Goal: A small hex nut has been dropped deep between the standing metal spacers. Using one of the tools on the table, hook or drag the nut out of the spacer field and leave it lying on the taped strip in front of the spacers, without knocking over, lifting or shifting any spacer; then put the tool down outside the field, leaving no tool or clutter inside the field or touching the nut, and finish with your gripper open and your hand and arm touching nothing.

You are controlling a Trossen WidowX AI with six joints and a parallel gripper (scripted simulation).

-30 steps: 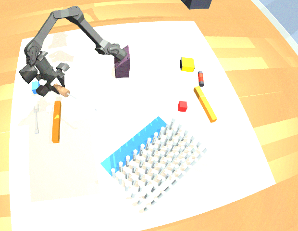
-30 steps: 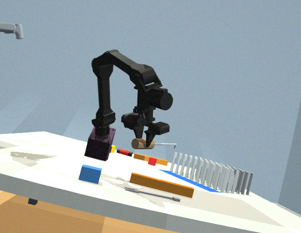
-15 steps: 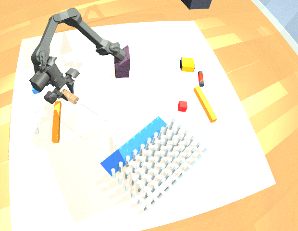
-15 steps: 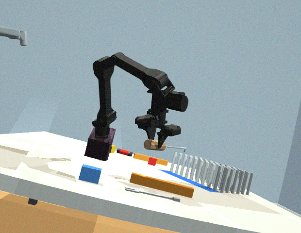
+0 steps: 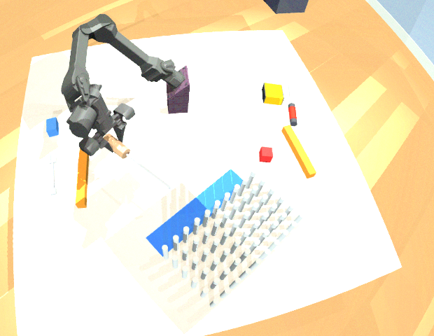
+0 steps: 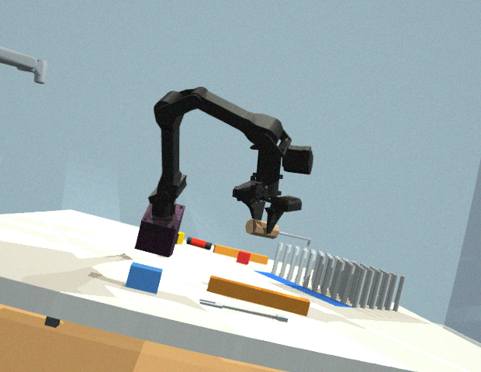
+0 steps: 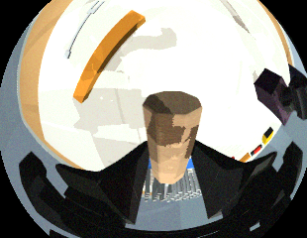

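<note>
One hooked pick (image 5: 149,171) (image 6: 293,235) (image 7: 165,188) | your gripper (image 5: 116,143) (image 6: 261,226) (image 7: 169,145) pinches its wooden handle (image 5: 117,146) (image 6: 261,229) (image 7: 172,134) above the table, short of the spacer field (image 5: 224,224) (image 6: 337,276) (image 7: 179,190) | shaft points toward the field, hook turned down | hex nut not discernible, presumably inside the field | you likely advance along the shaft.

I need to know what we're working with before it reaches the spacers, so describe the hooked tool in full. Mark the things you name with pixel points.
The hooked tool (image 5: 117,146) (image 6: 257,228) (image 7: 172,126) has a thick, faceted, tan-brown handle that looks wooden, and a thin, pale grey, metal-looking shaft ending in a short tip bent downward. The gripper (image 5: 114,144) (image 6: 262,224) (image 7: 169,145) is shut on the handle, a finger on either side. The tool is held roughly level above the table, shaft pointing toward the spacers, its hook short of them. Nothing else visibly touches it.
</note>
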